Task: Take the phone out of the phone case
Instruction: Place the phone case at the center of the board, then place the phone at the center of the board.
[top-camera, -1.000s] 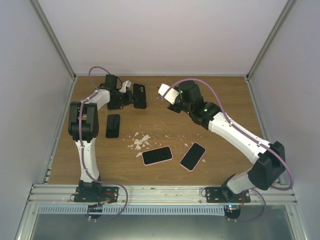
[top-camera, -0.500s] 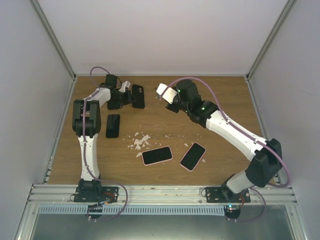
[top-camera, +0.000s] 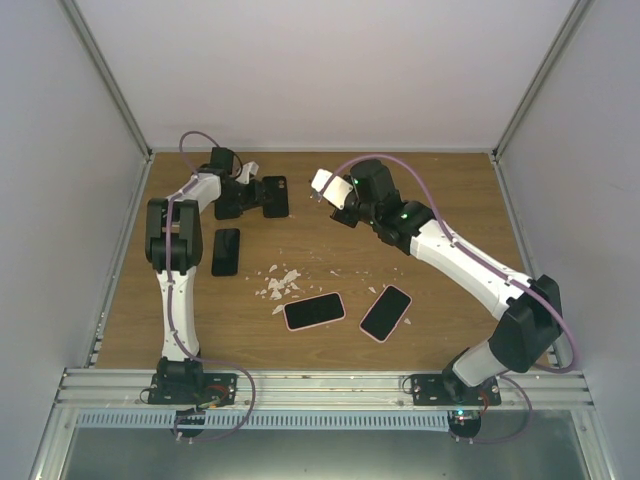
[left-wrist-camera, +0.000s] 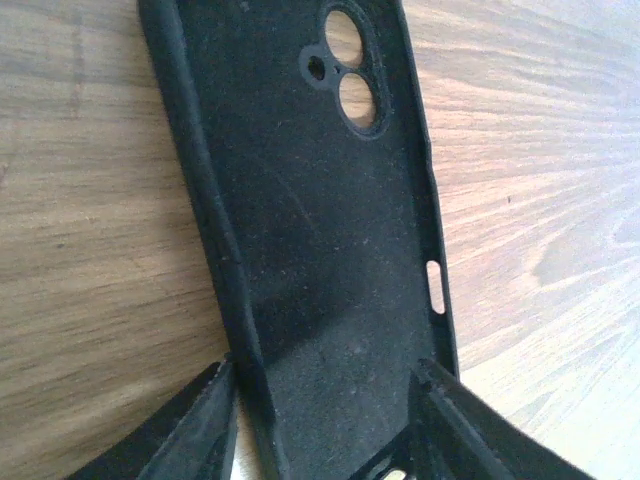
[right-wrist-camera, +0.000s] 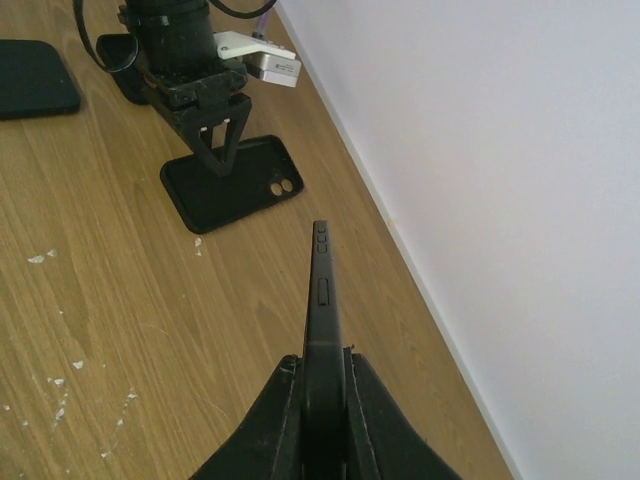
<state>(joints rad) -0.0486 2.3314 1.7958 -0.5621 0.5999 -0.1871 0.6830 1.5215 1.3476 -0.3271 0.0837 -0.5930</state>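
Near the back wall, left gripper releases case, right gripper pinches phone.

wooden table | white scraps mid-table | pink-rimmed phone flat | second pink-rimmed phone beside it | black slabs left

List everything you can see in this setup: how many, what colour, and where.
Pink-cased phones: two, black screens, centre, near side.
Empty case: one, black, far left.
Held phone: one, dark edge, lifted, far centre.
Black slabs: two, left side; phone or case unclear.
White scraps: several, centre.
Table: one, brown wood.
Left gripper: one, black, straddling the empty case.
Right gripper: one, black, shut on the held phone.
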